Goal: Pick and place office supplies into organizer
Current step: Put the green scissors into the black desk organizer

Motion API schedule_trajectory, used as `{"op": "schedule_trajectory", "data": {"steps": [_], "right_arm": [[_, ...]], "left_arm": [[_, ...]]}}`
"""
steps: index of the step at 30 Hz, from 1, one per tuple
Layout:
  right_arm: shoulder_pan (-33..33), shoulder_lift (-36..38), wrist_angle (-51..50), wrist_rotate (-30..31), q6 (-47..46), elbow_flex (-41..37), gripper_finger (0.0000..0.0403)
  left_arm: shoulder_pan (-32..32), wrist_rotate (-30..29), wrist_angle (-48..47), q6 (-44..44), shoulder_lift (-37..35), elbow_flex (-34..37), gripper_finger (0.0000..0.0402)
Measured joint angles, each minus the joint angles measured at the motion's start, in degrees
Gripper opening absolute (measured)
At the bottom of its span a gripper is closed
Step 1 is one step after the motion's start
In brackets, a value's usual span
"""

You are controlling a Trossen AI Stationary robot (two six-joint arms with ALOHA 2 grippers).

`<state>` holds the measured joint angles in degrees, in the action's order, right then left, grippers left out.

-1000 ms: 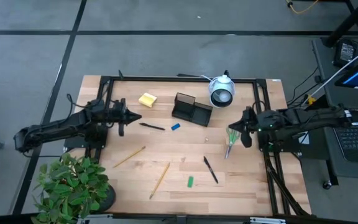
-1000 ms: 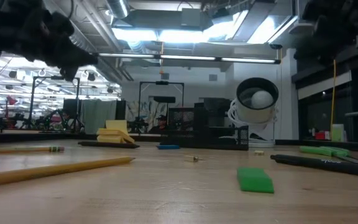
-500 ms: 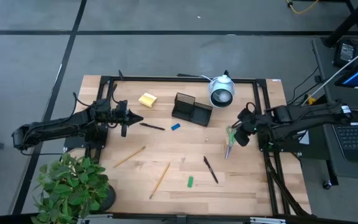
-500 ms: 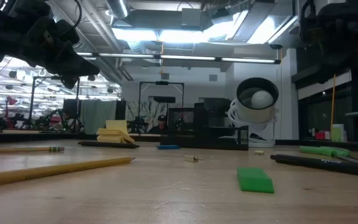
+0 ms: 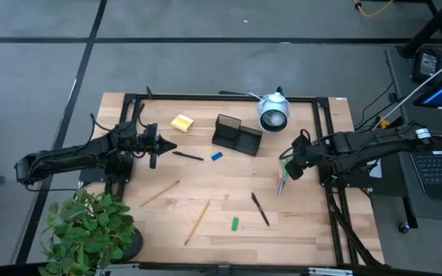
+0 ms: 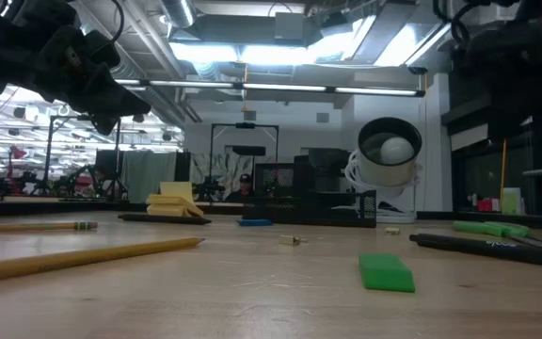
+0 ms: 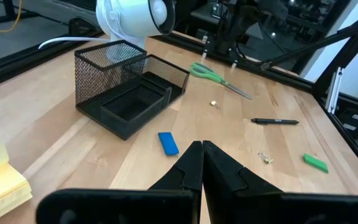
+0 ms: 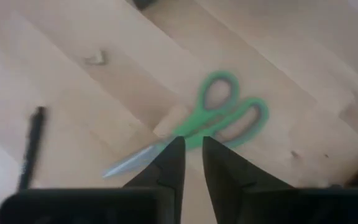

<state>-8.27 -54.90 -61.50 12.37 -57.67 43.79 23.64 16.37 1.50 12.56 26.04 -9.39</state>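
The green-handled scissors (image 5: 283, 175) (image 8: 219, 118) lie flat near the table's right edge. My right gripper (image 5: 286, 163) (image 8: 191, 144) hovers above them by their handles, its fingers a narrow gap apart. My left gripper (image 5: 164, 146) (image 7: 201, 149) is shut and hangs above the table beside one black pen (image 5: 187, 156). The black mesh organizer (image 5: 236, 134) (image 7: 129, 87) stands at the far middle. The yellow sticky-note pad (image 5: 182, 123), blue piece (image 5: 216, 156), green piece (image 5: 235, 224), second pen (image 5: 260, 208) and two pencils (image 5: 159, 192) (image 5: 197, 221) all lie on the wood.
A white round lens-faced device (image 5: 273, 113) stands just right of the organizer. A potted plant (image 5: 90, 230) sits at the near left corner. Black frame rails (image 5: 328, 199) run along the table's sides. Bare wood lies between the pencils and the organizer.
My right gripper has come down and turned over the scissors. My left gripper has dropped a little and then held still. Nothing on the table has moved.
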Motion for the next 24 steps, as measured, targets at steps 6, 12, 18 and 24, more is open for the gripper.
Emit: {"op": "schedule_trajectory", "data": {"steps": [6,12,18,24], "right_arm": [[0.0,-4.52,-1.48,0.06,-3.77,-0.02,0.0115],[0.78,-9.92,-1.89,0.08,-9.55,-0.04,0.0158],[3.84,-14.54,-7.94,0.27,-13.06,-0.09,0.0177],[6.5,-16.33,-6.36,0.25,-11.9,-0.09,0.0176]], "left_arm": [[0.0,-0.25,0.0,-0.7,0.0,0.0,0.0005],[0.0,-0.27,0.0,-0.63,0.0,0.02,0.0006],[0.0,-0.33,-0.02,-0.22,0.0,0.04,0.0006],[0.0,-0.33,-0.02,-0.25,0.0,0.07,0.0006]]}}
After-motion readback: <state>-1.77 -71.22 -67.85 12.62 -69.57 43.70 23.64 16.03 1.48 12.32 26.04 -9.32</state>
